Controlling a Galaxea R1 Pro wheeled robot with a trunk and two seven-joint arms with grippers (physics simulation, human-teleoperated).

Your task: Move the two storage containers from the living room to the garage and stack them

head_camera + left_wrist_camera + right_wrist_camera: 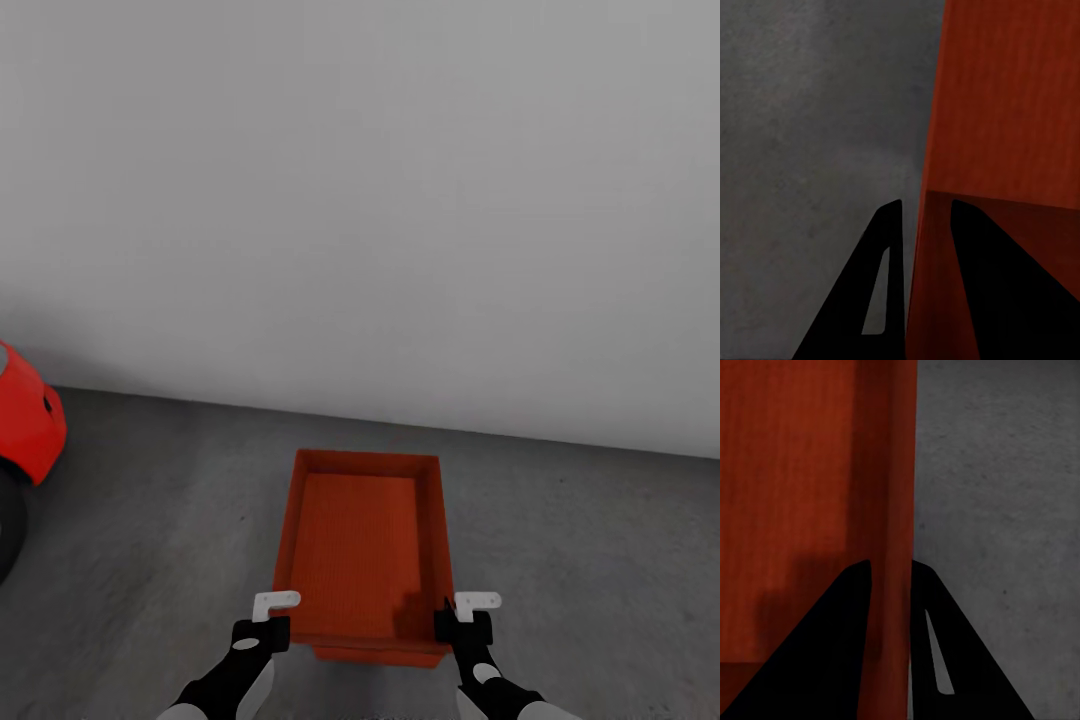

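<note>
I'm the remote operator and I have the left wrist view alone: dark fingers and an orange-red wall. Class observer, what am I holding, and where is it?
Observer: The left gripper straddles the left side wall of an orange-red storage container, one finger on each face of it.
Operator: What is the other arm doing?
Observer: The right gripper clamps the opposite side wall in the same way, so both arms share the bin.
Operator: Is anything inside it?
Observer: Nothing; its ribbed bottom is bare.
Operator: What lies around us?
Observer: A dark grey floor meets a plain white wall ahead, and part of a glossy red car shows to the left.
</note>
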